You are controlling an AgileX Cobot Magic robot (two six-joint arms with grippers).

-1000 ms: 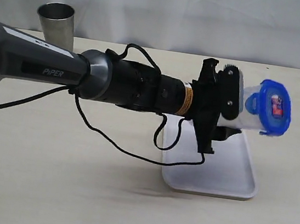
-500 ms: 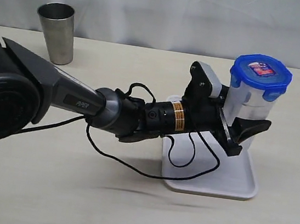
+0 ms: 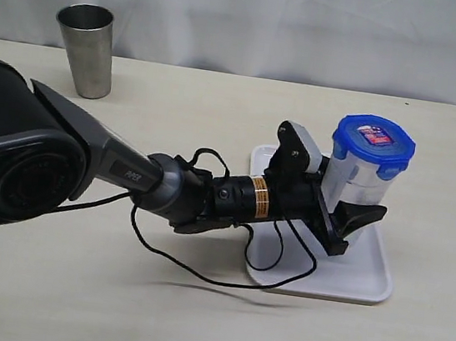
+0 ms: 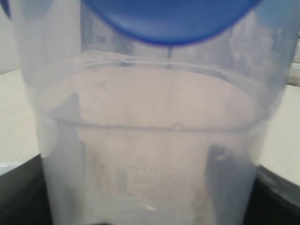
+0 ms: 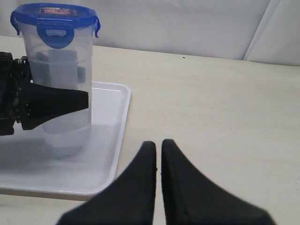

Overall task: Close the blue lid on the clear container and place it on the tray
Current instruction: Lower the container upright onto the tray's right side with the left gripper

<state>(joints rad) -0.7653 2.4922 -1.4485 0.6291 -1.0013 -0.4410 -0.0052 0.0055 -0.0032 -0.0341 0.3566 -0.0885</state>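
Observation:
The clear container stands upright with the blue lid snapped on top. My left gripper is shut on its lower body, reaching across from the left. The container's base is at the surface of the white tray; I cannot tell whether it touches. In the left wrist view the container fills the frame under the lid. The right wrist view shows the container, lid, tray and a left finger. My right gripper is shut and empty, off the tray.
A shiny steel cup stands at the back left of the table. A black cable loops from the left arm onto the table and over the tray's near-left edge. White cloth backs the table.
The left wrist has turned the lidded container from lying sideways to upright, then lowered it and drawn it slightly left onto the tray. The arm's forearm has dropped lower.

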